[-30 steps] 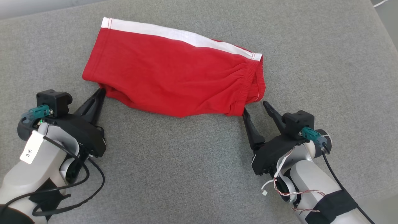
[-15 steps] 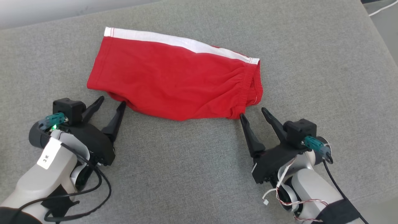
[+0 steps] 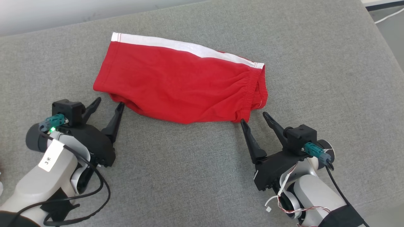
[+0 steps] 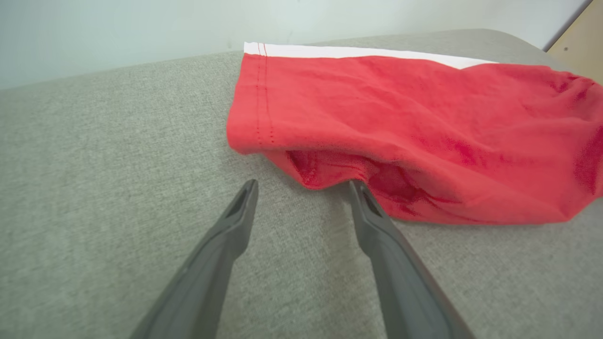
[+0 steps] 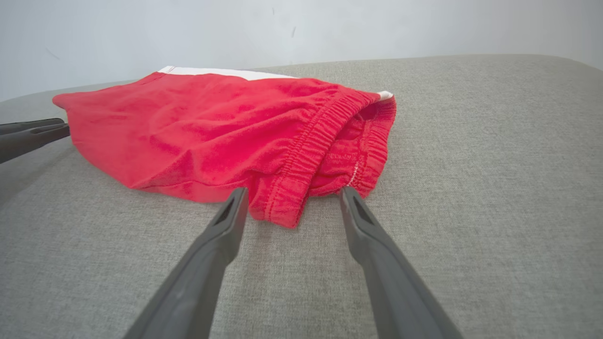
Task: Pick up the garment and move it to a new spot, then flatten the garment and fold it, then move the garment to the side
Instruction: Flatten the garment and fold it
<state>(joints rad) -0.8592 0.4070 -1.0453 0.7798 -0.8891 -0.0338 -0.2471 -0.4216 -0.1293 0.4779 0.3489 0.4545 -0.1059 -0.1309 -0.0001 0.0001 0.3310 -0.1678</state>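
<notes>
the red shorts lie folded on the grey cushion, light, limp and likely to sag. the left gripper and right gripper stand spread and empty at the near corners. the leg hem and the thick elastic waistband look the surest pinch points.

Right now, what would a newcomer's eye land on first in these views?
The red shorts, folded with a white stripe along the far edge, lie on the grey cushion. The open left gripper sits at the near leg-hem corner. The open right gripper sits at the near corner of the elastic waistband.
</notes>
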